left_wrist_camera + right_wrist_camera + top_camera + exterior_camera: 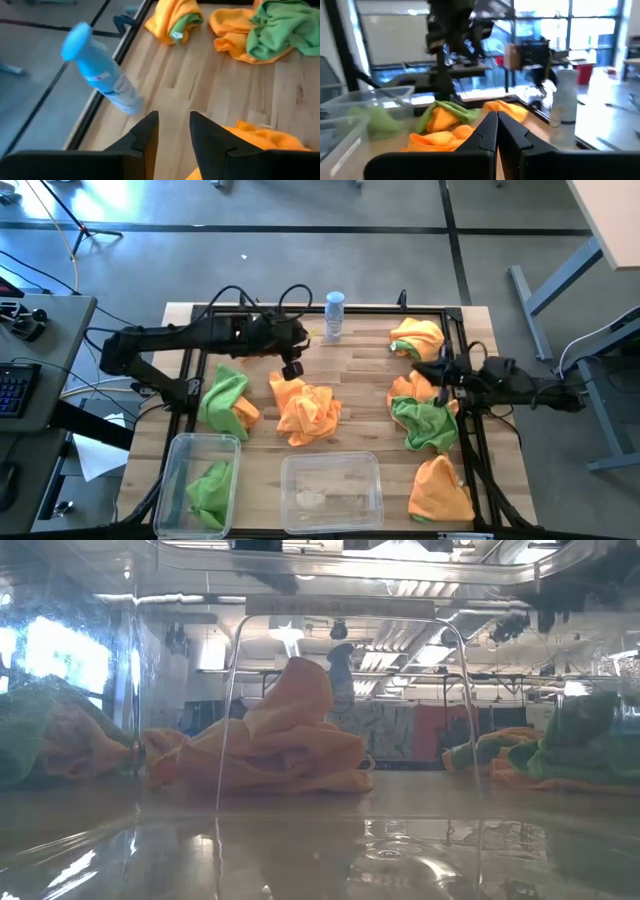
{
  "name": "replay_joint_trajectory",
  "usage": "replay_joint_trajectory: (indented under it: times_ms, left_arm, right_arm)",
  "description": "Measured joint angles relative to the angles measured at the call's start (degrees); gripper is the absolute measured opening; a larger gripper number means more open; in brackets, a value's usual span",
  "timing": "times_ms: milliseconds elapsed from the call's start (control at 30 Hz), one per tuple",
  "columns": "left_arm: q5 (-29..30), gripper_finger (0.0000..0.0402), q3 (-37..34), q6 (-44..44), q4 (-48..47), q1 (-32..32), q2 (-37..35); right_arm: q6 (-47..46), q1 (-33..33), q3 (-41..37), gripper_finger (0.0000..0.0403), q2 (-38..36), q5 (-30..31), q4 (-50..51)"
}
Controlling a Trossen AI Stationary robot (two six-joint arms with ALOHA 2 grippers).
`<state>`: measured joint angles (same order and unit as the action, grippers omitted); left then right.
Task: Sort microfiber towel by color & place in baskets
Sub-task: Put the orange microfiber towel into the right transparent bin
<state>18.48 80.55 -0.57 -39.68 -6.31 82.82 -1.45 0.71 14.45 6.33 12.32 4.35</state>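
Progress: early | one green towel [209, 488] sitting in narrower basket [178, 450], wider basket [335, 463] holding none | orange pile [306, 412] and others lying on surface [365, 395] | my left tool [291, 368] hovering slightly apart, gripping nothing | right tool [447, 383] waiting together.

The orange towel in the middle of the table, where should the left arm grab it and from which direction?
Best guess: pinch the raised fold at the top of the orange towel, coming straight down from above. In the low view it peaks in a bunched ridge that narrowly parted jaws could close on. The left gripper hangs just beyond the towel's far edge, so the reach is short.
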Motion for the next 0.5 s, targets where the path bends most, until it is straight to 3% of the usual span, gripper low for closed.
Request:
replay_joint_trajectory:
  times_ms: [167, 400, 500]
  left_arm:
    - [-6.2, 0.0079, -12.6, 0.9, 10.4, -0.9, -7.0]
    - [-9.4, 0.0074, -29.1, 2.6, 19.3, -0.7, -23.5]
    - [-11.3, 0.0074, -34.2, 3.2, 19.2, -0.7, -31.3]
  right_arm:
    - [-6.4, 0.0, 16.6, 0.0, 14.7, 1.5, 14.4]
    - [-11.1, -1.8, 40.5, 0.0, 45.8, 1.7, 27.0]
    - [-18.2, -3.2, 52.0, 0.0, 58.9, 6.1, 34.1]
